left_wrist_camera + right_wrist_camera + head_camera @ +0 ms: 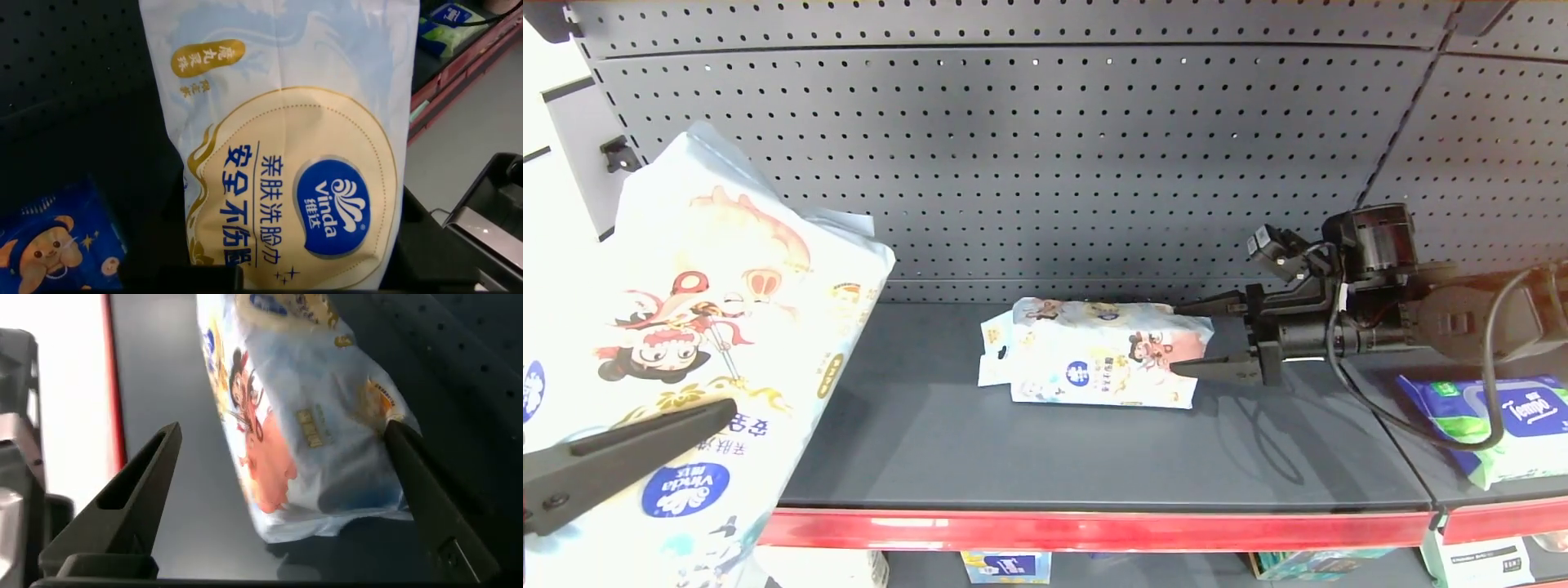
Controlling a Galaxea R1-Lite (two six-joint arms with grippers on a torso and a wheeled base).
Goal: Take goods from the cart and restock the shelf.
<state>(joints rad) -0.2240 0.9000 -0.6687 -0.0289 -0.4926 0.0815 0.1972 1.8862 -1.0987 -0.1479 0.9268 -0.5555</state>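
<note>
A large white tissue pack (711, 327) with cartoon print is held upright at the left, in front of the dark shelf board (931, 441). My left gripper (637, 449) is shut on it, one black finger lying across its front. The same pack (294, 163) stands close before the left wrist camera. A smaller white pack (1098, 351) lies flat mid-shelf. My right gripper (1178, 340) is open around its right end, one finger above and one below. In the right wrist view the small pack (302, 433) sits between the spread fingers of my right gripper (283, 426), touching one of them.
A grey pegboard wall (1013, 163) backs the shelf, and a red strip (1094, 529) runs along its front edge. A blue-and-green pack (1503, 425) lies on the neighbouring shelf to the right. More goods (1005, 565) stand on the shelf below. A blue bear-print pack (57, 245) lies below my left gripper.
</note>
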